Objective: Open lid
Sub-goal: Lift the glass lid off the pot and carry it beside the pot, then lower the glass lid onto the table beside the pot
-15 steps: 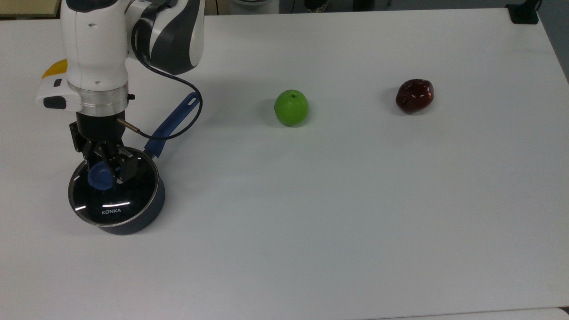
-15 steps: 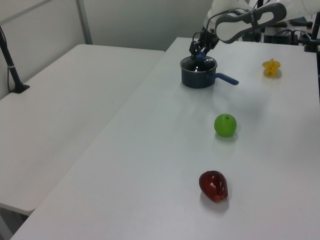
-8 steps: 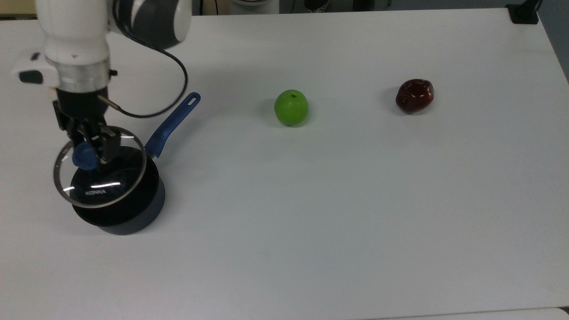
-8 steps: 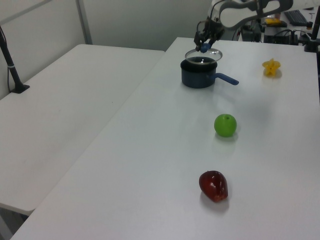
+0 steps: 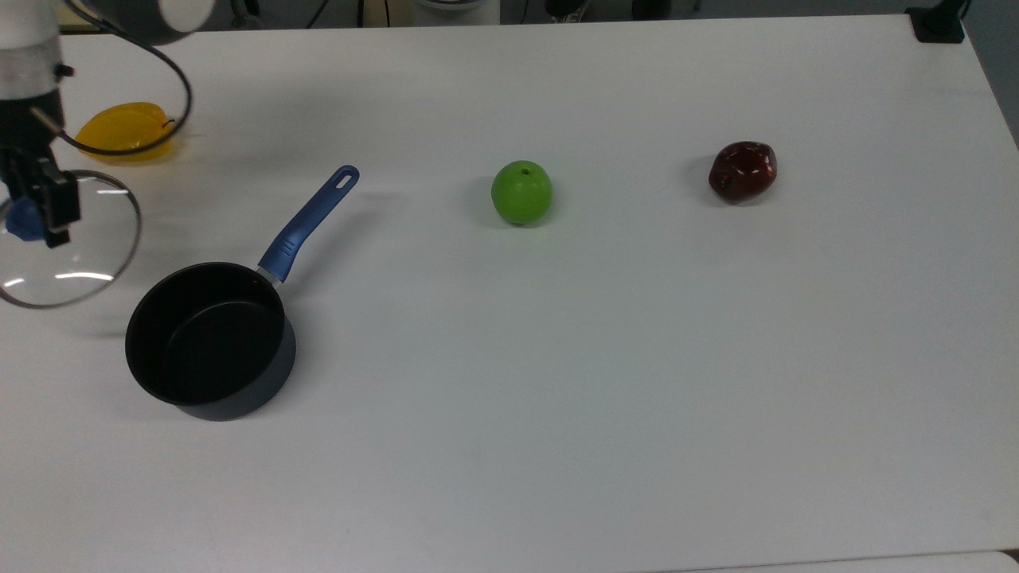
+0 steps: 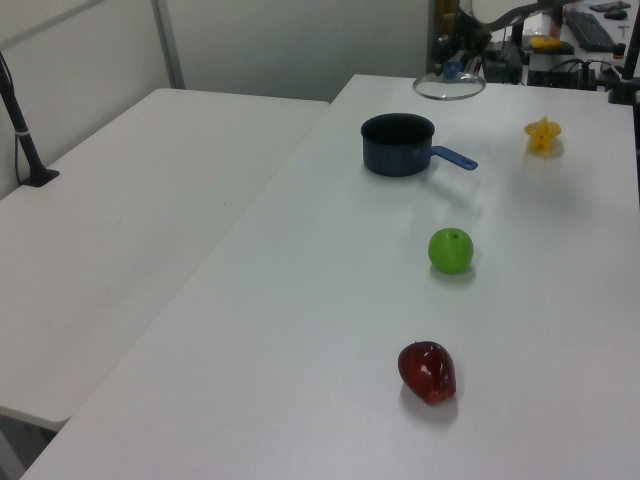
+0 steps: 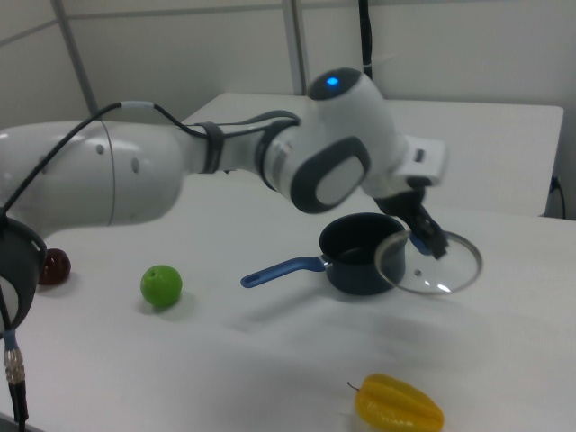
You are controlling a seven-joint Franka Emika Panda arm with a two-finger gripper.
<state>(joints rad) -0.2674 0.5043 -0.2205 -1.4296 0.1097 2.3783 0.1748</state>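
Top view: lid [image 5: 72, 239] cut off at the top view's left edge, its knob [image 5: 20, 220] partly behind the gripper [image 5: 36, 208], arm cropped at the corner. Left view: gripper [image 6: 455, 62] too small to read against clutter. Right view: red fruit [image 7: 54, 265] half hidden behind the arm [image 7: 135, 171]; pan [image 7: 360, 256] rim partly behind the lid [image 7: 441, 265].

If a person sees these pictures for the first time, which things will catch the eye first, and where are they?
Most striking is the glass lid, held by its blue knob in the gripper at the top view's left edge, clear of the open dark saucepan. On the white table, a green apple and a dark red fruit lie towards the top view's right. A yellow fruit lies behind the lid.
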